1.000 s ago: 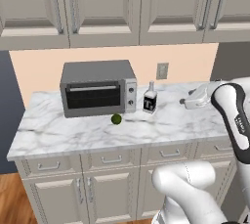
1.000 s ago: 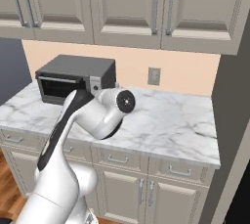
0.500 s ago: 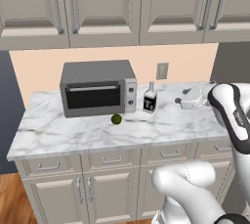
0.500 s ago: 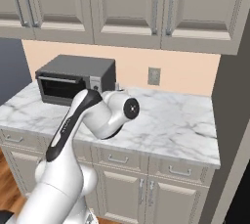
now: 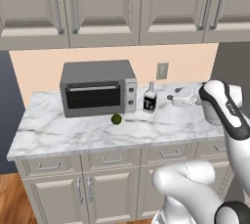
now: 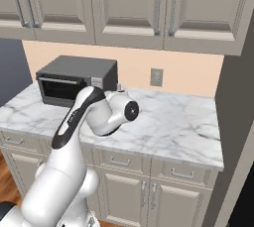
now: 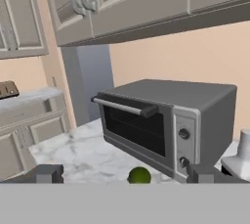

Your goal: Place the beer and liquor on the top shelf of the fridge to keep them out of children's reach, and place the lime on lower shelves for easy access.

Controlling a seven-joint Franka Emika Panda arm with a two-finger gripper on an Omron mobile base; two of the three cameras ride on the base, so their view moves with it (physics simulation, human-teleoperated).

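Marble is covering the desk (image 5: 73,132), which is running across the middle of both base views under a row of pale cabinets (image 5: 102,8), with a peach wall and a wall outlet (image 5: 161,70) behind it. A grey toaster oven (image 5: 97,89) is sitting at centre left of the left base view. The lime (image 5: 116,119) is lying on the desk just in front of the oven's lower right corner, and the liquor (image 5: 150,101) is standing upright just right of the oven, near the lime but apart from it. Its black label is carrying a white mark that is too small to read.

The gripper (image 5: 177,99) is hovering at the right of the left base view, above the desk and right of the liquor, touching nothing. In the hand view its two dark fingers (image 7: 46,173) are showing at the bottom edge, far apart at the left and right, with nothing between them.

The hand view is looking along the desk at the oven's glass door, bar handle and two knobs, with the lime (image 7: 139,175) at bottom centre and a pale part of the liquor (image 7: 240,159) at the right edge. In the right base view the arm is blocking the lime and most of the liquor, while the oven (image 6: 74,79) is showing at the left.
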